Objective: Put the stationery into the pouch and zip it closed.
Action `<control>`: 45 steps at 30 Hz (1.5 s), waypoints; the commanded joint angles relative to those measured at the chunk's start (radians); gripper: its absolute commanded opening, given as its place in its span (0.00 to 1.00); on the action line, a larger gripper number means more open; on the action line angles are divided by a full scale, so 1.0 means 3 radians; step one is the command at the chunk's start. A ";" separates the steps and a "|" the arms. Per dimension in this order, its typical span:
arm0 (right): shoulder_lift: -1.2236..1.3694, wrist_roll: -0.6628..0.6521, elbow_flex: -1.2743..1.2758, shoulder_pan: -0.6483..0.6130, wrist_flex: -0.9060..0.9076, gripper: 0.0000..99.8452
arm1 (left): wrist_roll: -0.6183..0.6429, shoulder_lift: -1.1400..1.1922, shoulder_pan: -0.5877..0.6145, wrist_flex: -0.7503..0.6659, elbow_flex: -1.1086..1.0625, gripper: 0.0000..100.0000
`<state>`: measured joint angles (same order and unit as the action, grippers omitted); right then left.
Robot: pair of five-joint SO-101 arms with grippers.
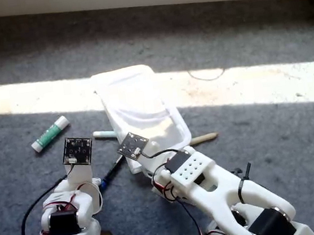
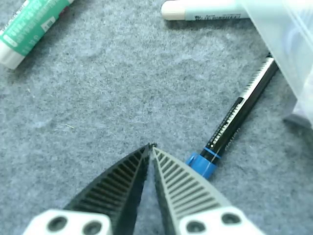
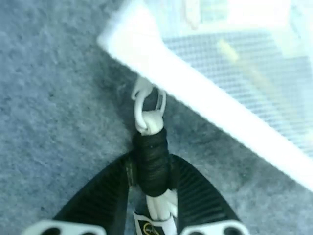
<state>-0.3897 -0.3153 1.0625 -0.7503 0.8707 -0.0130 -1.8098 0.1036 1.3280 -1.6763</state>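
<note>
The translucent white pouch (image 1: pixel 138 105) lies on the grey carpet in the middle, its white-edged corner (image 3: pixel 195 88) close ahead of my right gripper (image 3: pixel 150 164). That gripper is shut on the black-wrapped zipper pull (image 3: pixel 151 156), which a white clasp (image 3: pixel 144 110) joins to the pouch. My left gripper (image 2: pixel 151 147) is shut and holds nothing, just above the carpet, its tips beside the blue cap of a black pen (image 2: pixel 234 122). The pen (image 1: pixel 111 172) points toward the pouch. A white marker (image 2: pixel 210 10) lies partly under the pouch edge. A green and white glue stick (image 1: pixel 50 133) lies to the left.
A wooden stick (image 1: pixel 203 139) pokes out from the right side of the pouch. A bright band of sunlight (image 1: pixel 255 83) crosses the carpet behind it. Open carpet stretches between the glue stick (image 2: pixel 29 27) and the pen.
</note>
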 commanded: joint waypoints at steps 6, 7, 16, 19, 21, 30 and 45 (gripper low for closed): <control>-0.1041 0.0041 0.0028 0.0023 0.0345 0.00 | 0.0031 -0.0023 0.0018 0.0015 -0.0064 0.01; -0.1174 0.0051 0.0028 0.0023 0.0376 0.00 | 0.0031 -0.0023 0.0018 0.0015 -0.0064 0.01; -0.2130 0.0276 0.0028 0.0023 0.0606 0.00 | 0.0031 -0.0023 0.0018 0.0015 -0.0064 0.01; -0.2345 0.0276 0.0028 0.0023 0.0606 0.00 | 0.0031 -0.0023 0.0018 0.0015 -0.0064 0.01; -0.2463 0.0276 0.0028 0.0023 0.0606 0.00 | 0.0031 -0.0023 0.0018 0.0015 -0.0064 0.01; -0.2662 0.0276 -0.0141 0.0023 0.0488 0.00 | 0.0031 -0.0023 0.0018 0.0015 -0.0064 0.01; -0.2667 0.0486 -0.0269 0.0023 0.0095 0.00 | 0.0020 -0.0033 -0.0100 0.0020 -0.0043 0.01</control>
<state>-1.1615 -0.1834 1.0503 -0.7518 0.9352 -0.0130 -1.8098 0.0944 1.3280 -1.6763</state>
